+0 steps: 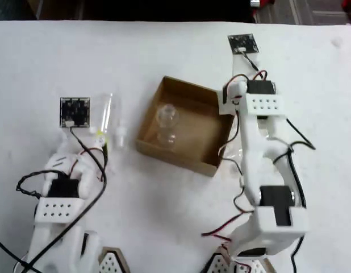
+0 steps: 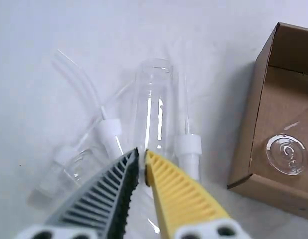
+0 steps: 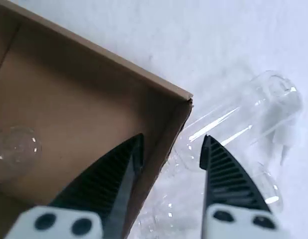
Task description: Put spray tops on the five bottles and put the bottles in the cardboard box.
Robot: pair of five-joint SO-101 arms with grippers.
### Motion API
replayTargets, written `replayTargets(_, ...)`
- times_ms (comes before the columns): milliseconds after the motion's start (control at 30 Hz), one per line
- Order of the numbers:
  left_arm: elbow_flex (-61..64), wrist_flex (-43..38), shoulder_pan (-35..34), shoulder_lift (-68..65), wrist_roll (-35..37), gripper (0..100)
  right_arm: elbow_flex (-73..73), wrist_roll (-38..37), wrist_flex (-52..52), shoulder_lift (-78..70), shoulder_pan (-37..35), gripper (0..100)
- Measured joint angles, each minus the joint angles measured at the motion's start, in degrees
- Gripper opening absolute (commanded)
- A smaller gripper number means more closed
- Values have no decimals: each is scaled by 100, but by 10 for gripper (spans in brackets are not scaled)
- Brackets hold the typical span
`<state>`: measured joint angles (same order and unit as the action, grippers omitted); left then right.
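Bottle (image 1: 167,122) inside cardboard box (image 1: 175,158); left hand (image 2: 142,155) pinched together near box, right hand (image 3: 171,142) spread astride box wall.

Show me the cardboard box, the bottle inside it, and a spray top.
cardboard box (image 1: 201,128), high view, bare floor.
bottle (image 1: 167,121), high view, its clear body.
spray top (image 2: 188,147), left wrist view, white collar.

Item one, as I see it: broad flat white worktop (image 1: 164,227), evenly lit, matte. Item two: dark shadowed strip (image 1: 164,8) beyond its far edge. Item three: grey floor patch (image 1: 317,11) at one far corner.
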<state>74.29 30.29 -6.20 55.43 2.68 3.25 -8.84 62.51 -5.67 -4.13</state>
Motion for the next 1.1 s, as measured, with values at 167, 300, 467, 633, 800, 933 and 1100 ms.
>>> replayTargets(167, 0, 0, 0, 0, 18, 24, -132, 9, 0, -431, 44, 170)
replayTargets(300, 0, 0, 0, 0, 18, 25, -141, 9, 0, -607, 35, 170)
replayTargets(467, 0, 0, 0, 0, 18, 26, -185, 9, -105, -967, 26, 170)
replayTargets(633, 0, 0, 0, 0, 18, 27, -369, -149, -273, -1336, 44, 163)
replayTargets(800, 0, 0, 0, 0, -18, 24, -457, -782, -273, -1468, -70, 65)
replayTargets(933, 0, 0, 0, 0, -88, 24, -457, -1292, -316, -1468, -211, 53)
replayTargets(1100, 0, 0, 0, 0, -105, 24, -457, -1960, -316, -1468, -492, 53)
